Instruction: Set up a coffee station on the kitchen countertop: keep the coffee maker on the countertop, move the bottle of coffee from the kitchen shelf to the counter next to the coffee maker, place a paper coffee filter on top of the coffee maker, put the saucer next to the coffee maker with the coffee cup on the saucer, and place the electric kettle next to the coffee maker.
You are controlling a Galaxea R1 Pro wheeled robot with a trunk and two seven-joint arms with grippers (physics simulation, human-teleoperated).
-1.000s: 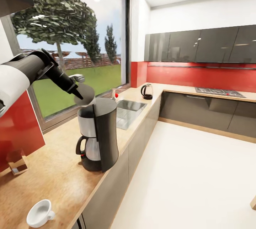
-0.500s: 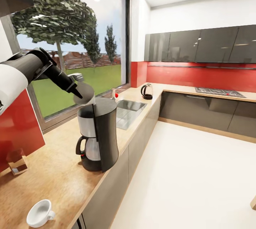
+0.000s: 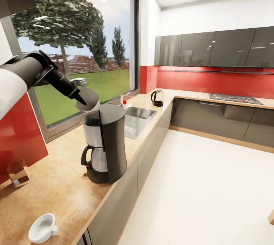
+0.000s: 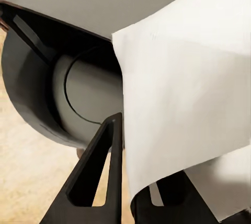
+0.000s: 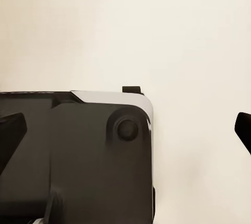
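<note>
The coffee maker point(image 3: 105, 143) stands on the countertop point(image 3: 57, 184) near its front edge. My left gripper point(image 3: 81, 100) is shut on the paper coffee filter point(image 3: 89, 99), holding it tilted just above the machine's top, on the window side. In the left wrist view the filter point(image 4: 183, 88) sits between the fingers point(image 4: 99, 182), over the machine's dark lid point(image 4: 47, 88). The coffee cup point(image 3: 42, 228) lies on its side at the counter's near end. The bottle of coffee point(image 3: 18, 175) stands in front of a red panel. The electric kettle point(image 3: 157, 98) is far down the counter. The saucer is out of view. My right gripper point(image 5: 127, 130) is open over the floor.
A sink point(image 3: 137, 120) with a tap is set into the counter between the coffee maker and the kettle. A large window runs behind the counter. A hob point(image 3: 234, 99) sits on the far run. The pale floor point(image 3: 205, 191) is to the right. The robot's dark base point(image 5: 73, 161) lies under the right gripper.
The left gripper has shifted the filter slightly up and toward the window, still over the coffee maker's top. Everything else is unchanged.
</note>
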